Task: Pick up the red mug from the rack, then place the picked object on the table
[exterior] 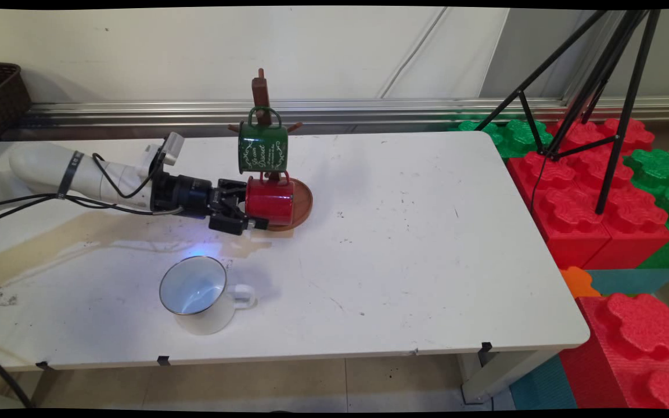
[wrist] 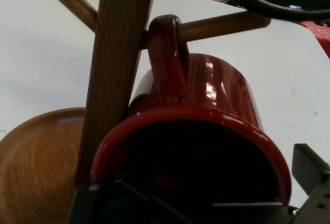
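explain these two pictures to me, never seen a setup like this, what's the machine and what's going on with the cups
The machine is a white robot arm with a black two-finger gripper on its end, reaching in from the left over a white table.

The wide picture comes from a fixed camera looking down across the table. The close-up comes from a camera on the hand itself, looking along the gripper.

On the table stands a brown wooden mug tree with a round base. A green enamel mug with white lettering hangs from an upper peg. Below it a glossy red mug hangs by its handle on a lower peg, as the close-up shows. The gripper is right at the red mug's open rim; its fingers are open, not clamped on it.

Nearer the camera, a white enamel mug with a dark rim stands alone.
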You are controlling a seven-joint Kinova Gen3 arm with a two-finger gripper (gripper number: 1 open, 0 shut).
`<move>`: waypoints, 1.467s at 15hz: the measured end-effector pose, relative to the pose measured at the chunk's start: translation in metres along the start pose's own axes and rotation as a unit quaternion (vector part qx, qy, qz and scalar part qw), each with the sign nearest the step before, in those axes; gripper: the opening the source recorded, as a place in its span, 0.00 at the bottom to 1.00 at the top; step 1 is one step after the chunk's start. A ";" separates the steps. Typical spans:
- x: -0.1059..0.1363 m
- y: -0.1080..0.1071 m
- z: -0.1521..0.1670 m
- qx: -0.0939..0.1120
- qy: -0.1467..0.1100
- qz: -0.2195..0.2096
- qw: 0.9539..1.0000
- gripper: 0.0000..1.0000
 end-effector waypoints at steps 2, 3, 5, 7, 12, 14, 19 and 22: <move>0.000 -0.001 0.002 0.000 0.002 -0.003 1.000 1.00; -0.001 -0.001 0.004 0.001 0.003 -0.005 1.000 1.00; -0.001 -0.001 0.005 0.000 0.004 -0.007 1.000 1.00; -0.002 -0.001 0.007 0.000 0.005 -0.009 1.000 1.00; -0.002 0.000 0.009 -0.006 0.010 -0.013 1.000 0.00; -0.001 0.001 0.009 -0.010 0.013 -0.015 1.000 0.00; 0.000 0.004 0.008 -0.018 0.018 -0.019 0.999 0.00; 0.001 0.005 0.007 -0.022 0.020 -0.020 0.999 0.00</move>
